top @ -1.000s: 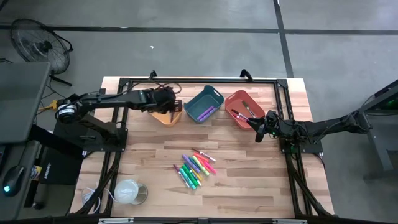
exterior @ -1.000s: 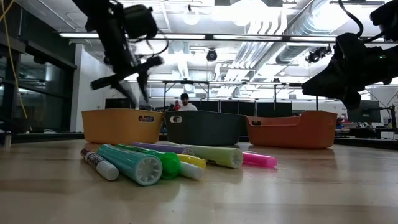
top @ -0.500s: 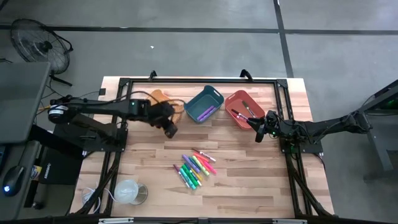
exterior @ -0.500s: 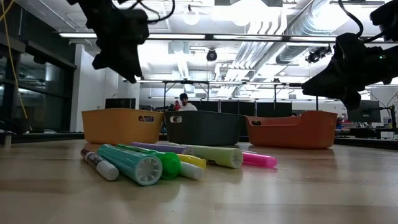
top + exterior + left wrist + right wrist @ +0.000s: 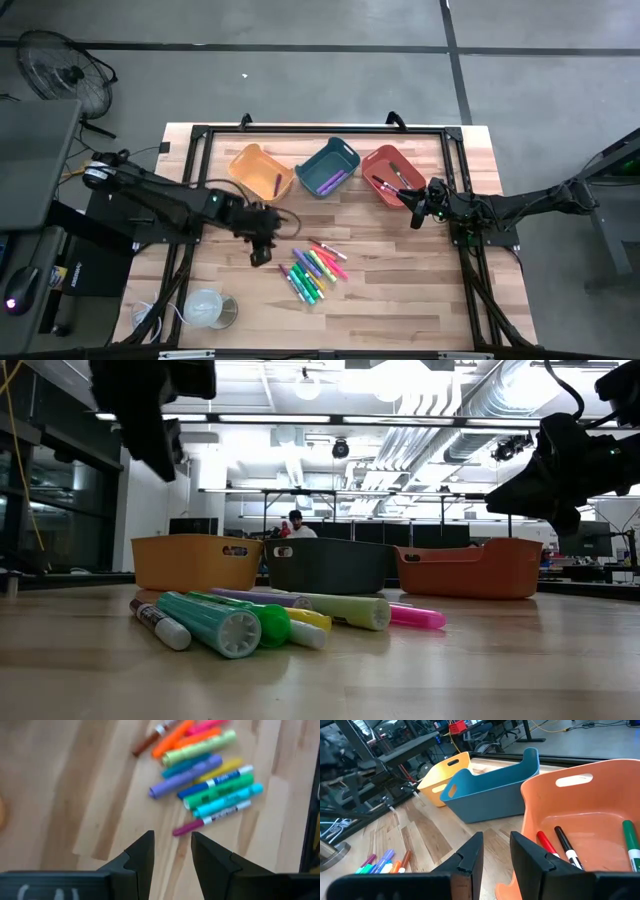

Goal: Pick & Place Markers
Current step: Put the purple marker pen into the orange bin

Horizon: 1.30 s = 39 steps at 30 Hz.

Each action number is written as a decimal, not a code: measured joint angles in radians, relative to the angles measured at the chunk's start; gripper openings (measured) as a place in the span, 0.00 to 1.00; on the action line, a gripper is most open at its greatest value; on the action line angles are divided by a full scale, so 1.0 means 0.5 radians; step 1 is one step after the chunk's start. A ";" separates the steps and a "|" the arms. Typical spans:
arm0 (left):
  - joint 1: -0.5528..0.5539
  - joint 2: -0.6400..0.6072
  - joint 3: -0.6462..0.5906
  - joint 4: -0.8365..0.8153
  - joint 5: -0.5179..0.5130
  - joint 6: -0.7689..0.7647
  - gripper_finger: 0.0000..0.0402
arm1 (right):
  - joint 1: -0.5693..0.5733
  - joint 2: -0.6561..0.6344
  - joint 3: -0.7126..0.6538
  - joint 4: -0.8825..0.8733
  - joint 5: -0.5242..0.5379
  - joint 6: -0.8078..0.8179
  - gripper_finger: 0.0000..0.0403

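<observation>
High view showed three bins in a row at the far side of the table [image 5: 400,290]: a yellow bin [image 5: 260,171], a blue bin [image 5: 328,167] and a red bin [image 5: 391,176]. Roughly a dozen markers [image 5: 315,270] lay loose in one cluster near the table's middle, side by side, their long axes mostly parallel and running diagonally across the planks. One dark marker lay in the yellow bin, two purple ones in the blue bin, and at least three in the red bin: red, black and green in the right wrist view. A white round cup [image 5: 205,307] sat near the front left corner.

The left end effector [image 5: 261,248] hung just beside the cluster on its left, fingers parted with nothing between them; its wrist view looked down on the markers past the gap. The right end effector [image 5: 416,212] waited at the red bin's near edge, fingers likewise slightly apart and empty.
</observation>
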<state>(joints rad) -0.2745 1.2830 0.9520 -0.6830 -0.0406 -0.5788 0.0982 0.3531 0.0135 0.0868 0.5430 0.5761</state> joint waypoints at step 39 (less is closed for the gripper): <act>-0.291 0.835 0.001 0.526 0.058 1.470 0.53 | 0.000 0.000 0.000 0.000 -0.001 0.000 0.21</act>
<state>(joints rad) -0.4198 1.7004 0.9524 -0.4198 -0.0115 0.1562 0.0982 0.3531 0.0135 0.0868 0.5424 0.5762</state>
